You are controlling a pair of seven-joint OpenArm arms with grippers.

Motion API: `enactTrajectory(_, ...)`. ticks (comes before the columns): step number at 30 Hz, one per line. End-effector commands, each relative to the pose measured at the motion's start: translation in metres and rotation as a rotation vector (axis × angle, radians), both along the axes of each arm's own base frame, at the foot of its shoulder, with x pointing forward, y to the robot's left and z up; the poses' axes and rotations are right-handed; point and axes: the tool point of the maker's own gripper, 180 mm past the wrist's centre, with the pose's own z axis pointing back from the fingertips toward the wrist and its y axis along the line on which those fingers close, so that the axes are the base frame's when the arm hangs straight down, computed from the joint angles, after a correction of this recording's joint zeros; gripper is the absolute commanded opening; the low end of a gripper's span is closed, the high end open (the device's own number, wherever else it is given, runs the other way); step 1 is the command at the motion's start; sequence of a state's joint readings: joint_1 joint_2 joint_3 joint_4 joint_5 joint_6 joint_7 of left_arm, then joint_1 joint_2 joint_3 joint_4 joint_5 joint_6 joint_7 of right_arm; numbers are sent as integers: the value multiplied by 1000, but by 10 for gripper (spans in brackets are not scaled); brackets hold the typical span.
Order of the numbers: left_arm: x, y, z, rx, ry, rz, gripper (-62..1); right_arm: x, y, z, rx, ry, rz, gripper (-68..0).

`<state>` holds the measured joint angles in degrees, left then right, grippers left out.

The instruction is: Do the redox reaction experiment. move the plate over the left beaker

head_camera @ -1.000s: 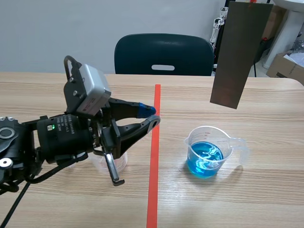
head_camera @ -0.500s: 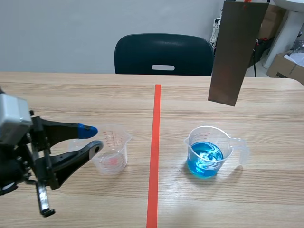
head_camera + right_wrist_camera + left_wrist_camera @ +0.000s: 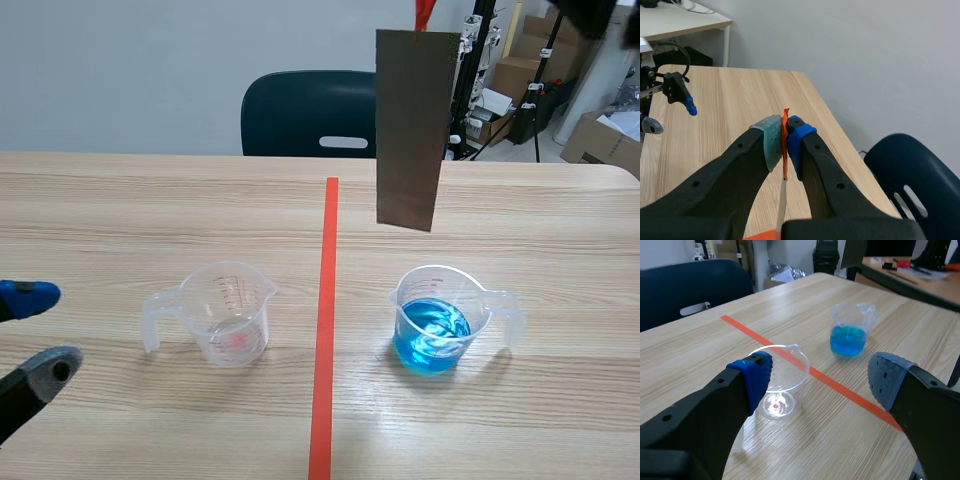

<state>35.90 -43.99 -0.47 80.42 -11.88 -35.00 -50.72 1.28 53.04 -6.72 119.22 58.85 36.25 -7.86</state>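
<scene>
Room and bench.
We record a light wooden table (image 3: pixel 150 200) under even light, a dark blue chair (image 3: pixel 300 115) at its far edge, a pale wall (image 3: pixel 120 70) behind, and cardboard boxes (image 3: pixel 605 140) far right.

plate (image 3: pixel 407 140) dull brown | left beaker (image 3: pixel 232 312) clear | right beaker (image 3: pixel 437 318) blue liquid

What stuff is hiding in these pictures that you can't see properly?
1. Right pincer: scene view, cut off by the top edge; only the plate it holds hangs in.
2. Face of the plate: right wrist view, seen edge-on, only a thin strip.
3. Left pincer: scene view, the left edge cuts off all but its tips.
4. Pinkish speck in the clear cup: too small to identify in either view.
</scene>
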Motion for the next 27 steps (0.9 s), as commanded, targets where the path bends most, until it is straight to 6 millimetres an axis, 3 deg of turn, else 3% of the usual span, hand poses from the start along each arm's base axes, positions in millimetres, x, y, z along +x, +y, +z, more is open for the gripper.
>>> enactTrajectory(1,-1,2,12,-46,-23,15,-157,2,2,11,29,-31,-6,-673)
enactTrajectory(6,-12,19,18,-73,-27,77,-112,4,13,12,37,-35,8,-673)
enactTrajectory(27,-52,73,42,-43,-40,201,-67,24,60,19,86,-48,16,-673)
